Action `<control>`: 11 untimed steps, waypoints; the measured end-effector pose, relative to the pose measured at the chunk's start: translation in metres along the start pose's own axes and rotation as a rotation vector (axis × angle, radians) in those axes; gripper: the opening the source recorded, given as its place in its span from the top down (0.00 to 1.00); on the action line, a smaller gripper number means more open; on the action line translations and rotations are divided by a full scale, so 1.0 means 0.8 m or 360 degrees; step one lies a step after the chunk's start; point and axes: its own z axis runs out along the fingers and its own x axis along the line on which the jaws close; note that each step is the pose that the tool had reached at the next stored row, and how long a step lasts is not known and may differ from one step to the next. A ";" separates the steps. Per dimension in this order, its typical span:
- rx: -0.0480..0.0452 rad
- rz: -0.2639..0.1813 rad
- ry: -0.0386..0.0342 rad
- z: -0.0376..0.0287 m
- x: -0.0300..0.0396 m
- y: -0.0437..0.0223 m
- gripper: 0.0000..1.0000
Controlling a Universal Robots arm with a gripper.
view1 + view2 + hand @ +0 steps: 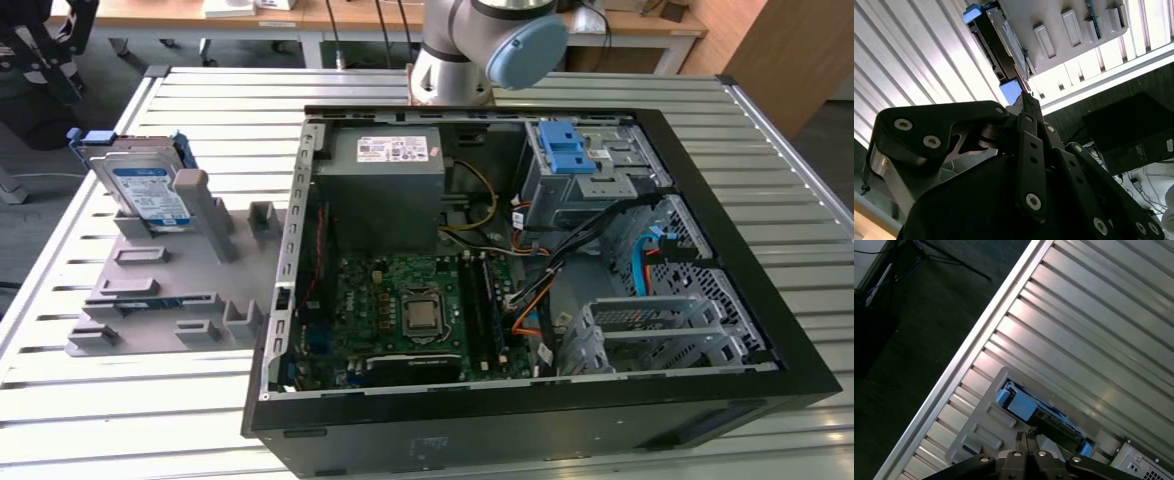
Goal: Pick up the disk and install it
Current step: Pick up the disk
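Claw [1027,433] closed; slatted metal table [1094,315], dark floor [914,340].

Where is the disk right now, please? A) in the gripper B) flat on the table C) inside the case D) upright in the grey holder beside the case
D: the disk stands on edge in the grey holder, outside the case, on the exterior view's left.

Disk [144,188] standing in the holder [160,300] on the table [120,420], at the exterior view's left of the computer case [534,425].
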 end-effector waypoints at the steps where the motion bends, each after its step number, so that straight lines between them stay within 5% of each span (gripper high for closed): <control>1: 0.0000 -0.0013 0.0000 0.0000 0.0000 0.0000 0.89; 11: 0.0002 -0.0141 0.0002 -0.0001 0.0002 0.0002 0.89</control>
